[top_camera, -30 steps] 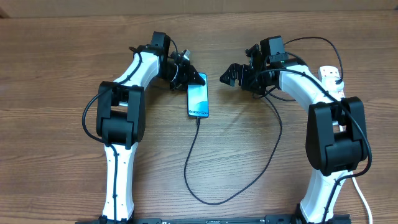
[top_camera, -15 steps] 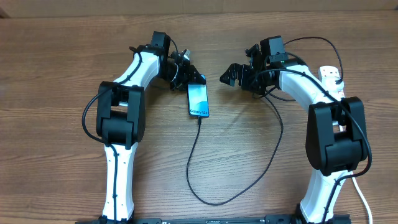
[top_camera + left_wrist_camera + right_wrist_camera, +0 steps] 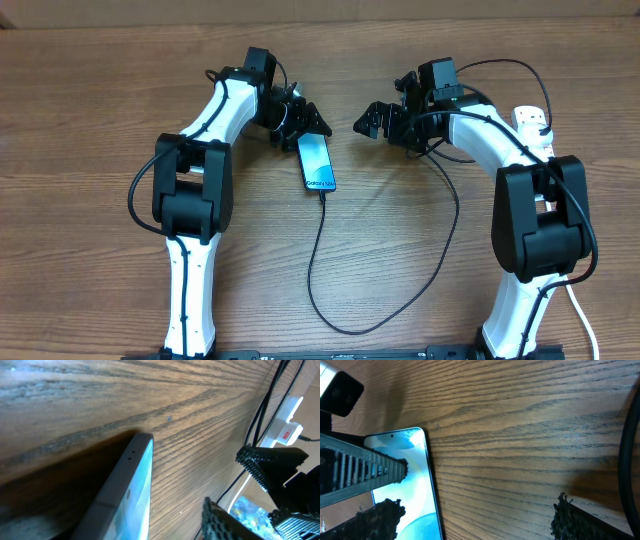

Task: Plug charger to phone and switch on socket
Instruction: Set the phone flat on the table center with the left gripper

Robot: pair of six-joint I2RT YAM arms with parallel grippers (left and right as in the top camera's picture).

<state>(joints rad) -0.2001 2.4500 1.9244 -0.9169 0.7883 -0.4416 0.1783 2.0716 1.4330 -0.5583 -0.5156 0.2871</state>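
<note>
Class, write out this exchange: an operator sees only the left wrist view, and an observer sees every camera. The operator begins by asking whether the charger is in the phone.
Operator: I see just one edge of the phone. Is the charger in it?
Observer: Yes. Overhead, the charger tip sits in the near end of the phone.
Operator: Where does the cable go from there?
Observer: It loops toward the near side, then climbs toward the right arm.
</note>
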